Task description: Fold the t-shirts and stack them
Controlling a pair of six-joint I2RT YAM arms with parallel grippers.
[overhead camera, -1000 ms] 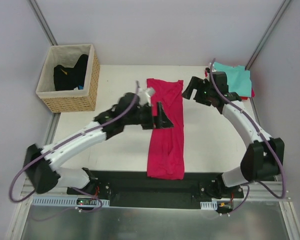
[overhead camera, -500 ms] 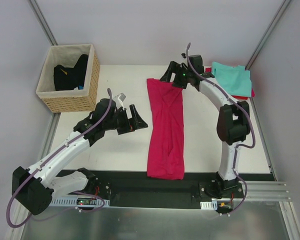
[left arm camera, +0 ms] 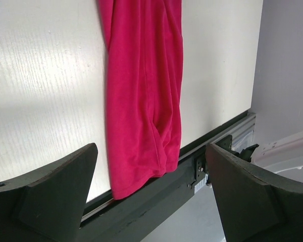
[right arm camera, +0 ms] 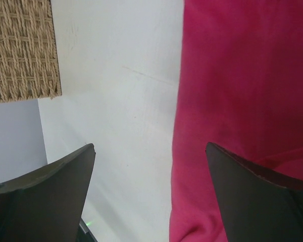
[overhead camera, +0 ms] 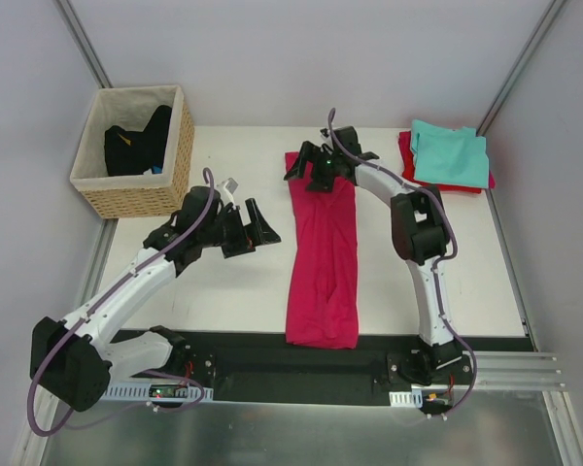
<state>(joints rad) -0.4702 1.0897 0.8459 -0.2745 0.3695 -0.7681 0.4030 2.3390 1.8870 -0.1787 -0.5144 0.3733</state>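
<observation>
The teal t-shirt (overhead camera: 449, 153) lay folded on the red t-shirt (overhead camera: 406, 146) at the far right corner of the tabletop (overhead camera: 223, 291), so the stack looked begun. The magenta-pink t-shirt (overhead camera: 323, 252) stretched as a narrow strip from far edge to near edge, apparently folded lengthwise only; crosswise folds and stacking remained. The right gripper (overhead camera: 304, 163) hovered over its far end, fingers apart and empty. The left gripper (overhead camera: 256, 230), likewise spread, hung just left of it.

Magenta-pink cotton t-shirt (right arm camera: 242, 101) fills three o'clock; woven wicker basket (right arm camera: 22, 50) at ten; white tabletop (right arm camera: 116, 101) between; right gripper (right arm camera: 150, 201) gapes at six.
</observation>
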